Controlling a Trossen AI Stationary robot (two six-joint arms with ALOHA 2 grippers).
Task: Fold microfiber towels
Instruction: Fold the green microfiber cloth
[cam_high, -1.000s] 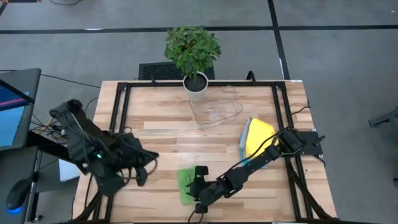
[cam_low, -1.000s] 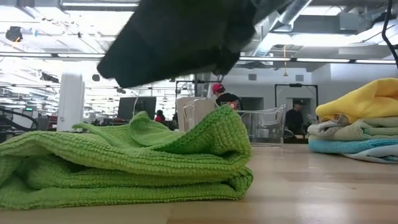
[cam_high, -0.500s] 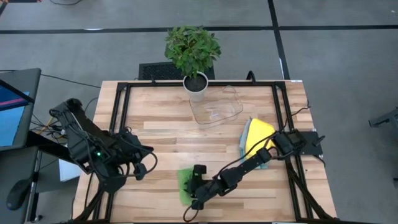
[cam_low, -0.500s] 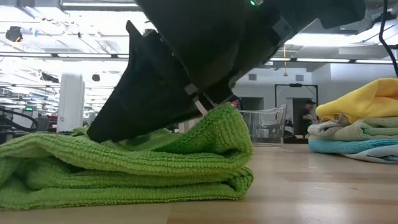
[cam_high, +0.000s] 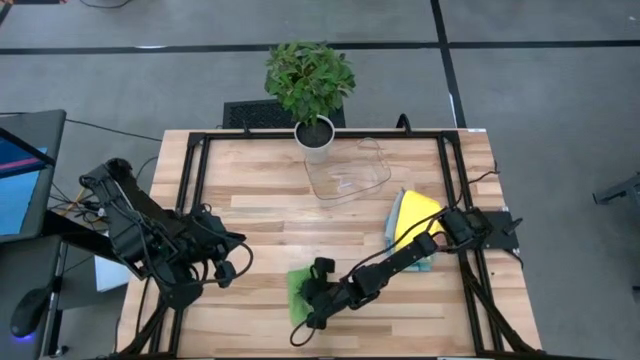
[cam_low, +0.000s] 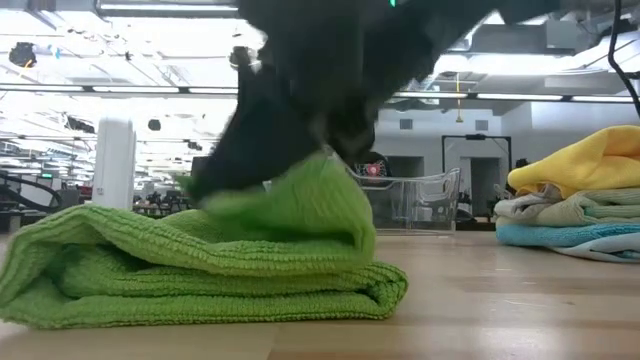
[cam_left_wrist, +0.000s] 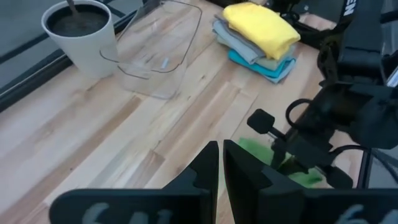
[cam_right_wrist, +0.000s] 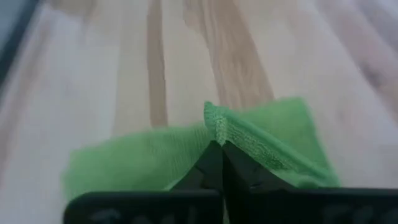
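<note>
I have the right gripper (cam_right_wrist: 216, 149) pinched on a raised fold of the green towel (cam_high: 298, 290) at the table's six o'clock edge. Next I'd carry that fold over flat. Left gripper (cam_left_wrist: 221, 163) waits closed at eight o'clock.

The green towel (cam_low: 200, 270) is soft cloth with a nubby, looped pile, matt all over. The stacked towels (cam_low: 575, 195) look like the same fuzzy cloth. The table (cam_high: 260, 215) is pale planked wood with a smooth, faintly satin finish. The tray (cam_high: 347, 172) is clear glossy plastic. The pot (cam_left_wrist: 81, 34) is smooth matt white.
</note>
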